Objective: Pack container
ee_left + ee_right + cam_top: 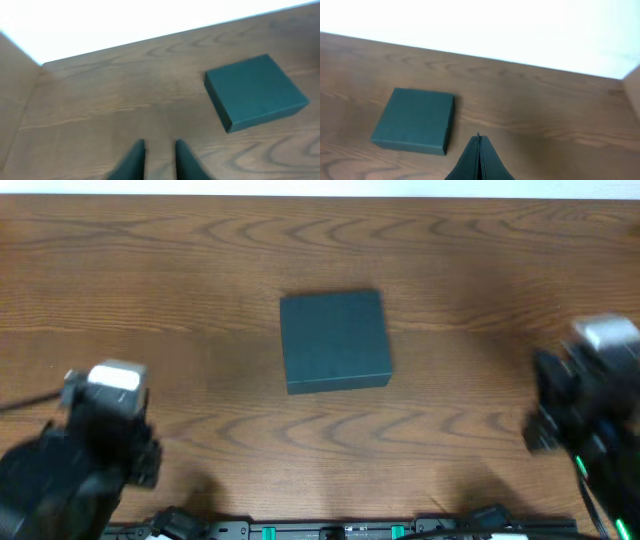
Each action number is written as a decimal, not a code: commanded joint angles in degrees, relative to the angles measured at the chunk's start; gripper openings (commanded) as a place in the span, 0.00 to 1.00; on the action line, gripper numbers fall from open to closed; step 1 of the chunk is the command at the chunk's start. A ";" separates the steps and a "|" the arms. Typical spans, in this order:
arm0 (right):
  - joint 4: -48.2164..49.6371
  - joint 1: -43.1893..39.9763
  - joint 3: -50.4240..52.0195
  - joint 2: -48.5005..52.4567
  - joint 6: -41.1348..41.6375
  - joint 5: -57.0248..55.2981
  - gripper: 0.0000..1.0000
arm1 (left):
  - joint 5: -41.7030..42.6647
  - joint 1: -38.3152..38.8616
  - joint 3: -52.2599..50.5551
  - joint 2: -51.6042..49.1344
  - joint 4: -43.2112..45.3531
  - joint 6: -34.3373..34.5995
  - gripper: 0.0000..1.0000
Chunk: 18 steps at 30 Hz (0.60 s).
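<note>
The container (334, 340) is a dark teal-green, square, shallow box with its lid closed, lying flat at the middle of the wooden table. It also shows in the left wrist view (254, 92) and in the right wrist view (415, 120). My left gripper (160, 147) is open with a small gap and empty, above bare table well to the left of and nearer than the box. My right gripper (478, 137) is shut and empty, to the right of the box and apart from it.
The left arm (105, 425) sits at the table's front left and the right arm (585, 395) at the right edge. A white wall runs along the table's far edge (320, 194). A rail with connectors (330, 530) lines the front edge.
</note>
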State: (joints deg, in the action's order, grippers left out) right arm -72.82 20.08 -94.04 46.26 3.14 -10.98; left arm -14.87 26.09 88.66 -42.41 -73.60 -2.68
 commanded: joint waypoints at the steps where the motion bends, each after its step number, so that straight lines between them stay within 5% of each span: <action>1: -3.41 0.26 -0.04 -5.16 -1.07 -3.98 0.02 | -1.33 -0.07 -0.09 2.01 -2.32 -0.31 0.30; 4: -7.50 0.26 -0.02 -8.74 -1.05 -4.26 0.02 | -1.33 -0.07 -0.26 2.82 -6.03 -0.31 0.35; 7: -10.60 0.26 -0.02 -10.88 -1.07 -4.24 0.01 | -1.31 -0.07 -0.61 2.80 -9.81 -0.31 0.56; 9: -11.78 0.26 -0.02 -11.34 -1.07 -4.24 0.06 | -1.31 -0.07 -0.92 2.82 -11.45 -0.31 0.98; 10: -12.17 0.26 -0.02 -11.39 -1.07 -4.26 0.15 | -1.31 -0.07 -1.05 2.82 -11.93 -0.31 0.99; 12: -12.26 0.26 -0.02 -11.37 -1.05 -4.04 0.54 | -1.29 -0.07 -1.07 2.82 -13.03 -0.28 0.98; 13: -12.24 0.26 -0.02 -11.37 -1.07 -3.58 0.99 | -1.29 -0.07 -1.07 2.82 -13.29 -0.28 0.98; 18: -12.33 0.26 -0.02 -11.39 -1.07 -3.58 0.99 | -1.29 -0.07 -1.07 2.82 -13.35 -0.28 0.99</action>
State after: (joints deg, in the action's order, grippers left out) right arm -85.06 20.08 -94.08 34.76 2.31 -14.35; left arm -15.44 26.09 87.83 -39.46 -86.83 -3.01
